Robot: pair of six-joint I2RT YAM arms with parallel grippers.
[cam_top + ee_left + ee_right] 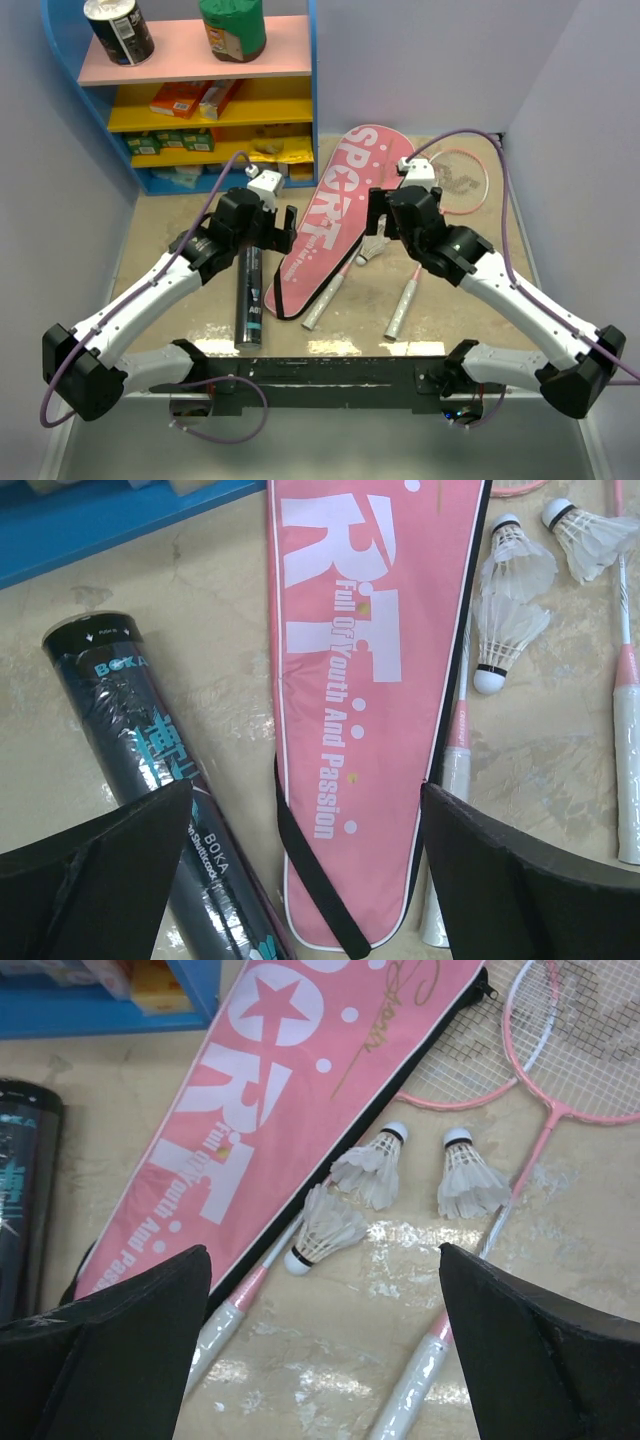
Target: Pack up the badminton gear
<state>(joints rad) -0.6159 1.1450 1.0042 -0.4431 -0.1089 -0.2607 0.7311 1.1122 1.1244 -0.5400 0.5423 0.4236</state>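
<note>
Currently, in the top view, both arms reach over the table [360, 318] toward 12 o'clock and nothing is held. The left gripper [280, 232] hangs with jaws spread above the far end of the black tube [249, 300]. The right gripper [374, 222], equally spread, hangs at the 3 o'clock edge of the pink cover [330, 210], which lies flat between the 2 arms. In the left wrist view, the tube lies at 8 o'clock and the cover's narrow end fills the gap between the fingers [110, 870]; neither is touched. In the right wrist view, 3 shuttlecocks [368, 1168] lie loose just beside the cover, along with 2 rackets [418, 1385]. 1 racket shaft runs beneath the cover's edge, and whether it is inside cannot be told. Judgement: the task is at its approach step, with no item visibly packed. The next move calls for 1 gripper to descend and close on a single item, probably a shuttlecock or a racket handle, while the other steadies the cover or tube.
</note>
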